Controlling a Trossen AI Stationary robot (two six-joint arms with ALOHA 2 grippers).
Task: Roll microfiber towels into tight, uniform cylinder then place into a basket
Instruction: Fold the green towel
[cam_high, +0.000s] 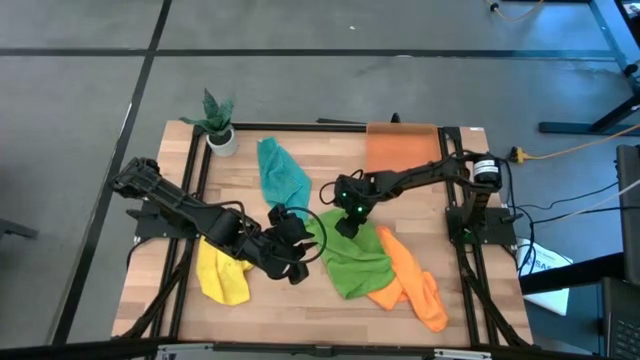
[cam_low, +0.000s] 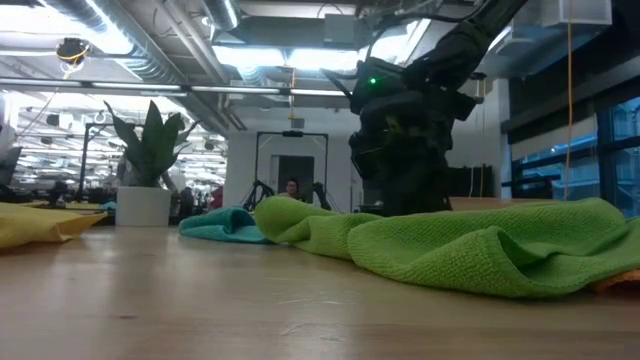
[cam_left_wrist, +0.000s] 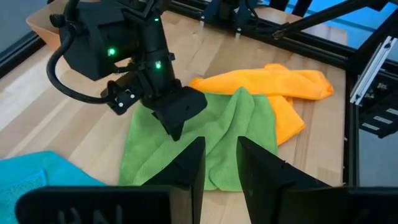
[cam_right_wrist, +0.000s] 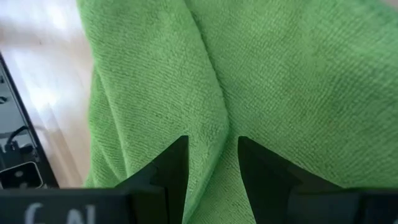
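**Green towel: both grippers poised at its near-table-centre edge, no roll begun**

Green towel (cam_right_wrist: 261, 81) fills the right wrist view, a raised fold running straight into the gap between the right gripper's (cam_right_wrist: 211, 168) jaws, which stand narrowly parted with nothing clamped. From above, the cloth lies crumpled, not flat; its far corner overlaps the orange towel (cam_high: 410, 285).

Left gripper (cam_left_wrist: 221, 165) hovers at the opposite side of the same edge, jaws also narrowly apart and empty, the green cloth directly ahead of them and the right gripper just beyond.

Judgement: a tight, even cylinder needs a flat start. Each jaw pair should pinch one corner of this edge, pull apart to take out the fold, then turn the edge over evenly. Pinching the ridge alone would likely bunch it.

Outward: teal towel (cam_high: 280, 172) beyond the left jaws, yellow towel (cam_high: 222, 275) behind them. Basket (cam_high: 400, 148) sits empty, well behind the right jaws. Potted plant (cam_high: 218, 125) stands at the far corner.
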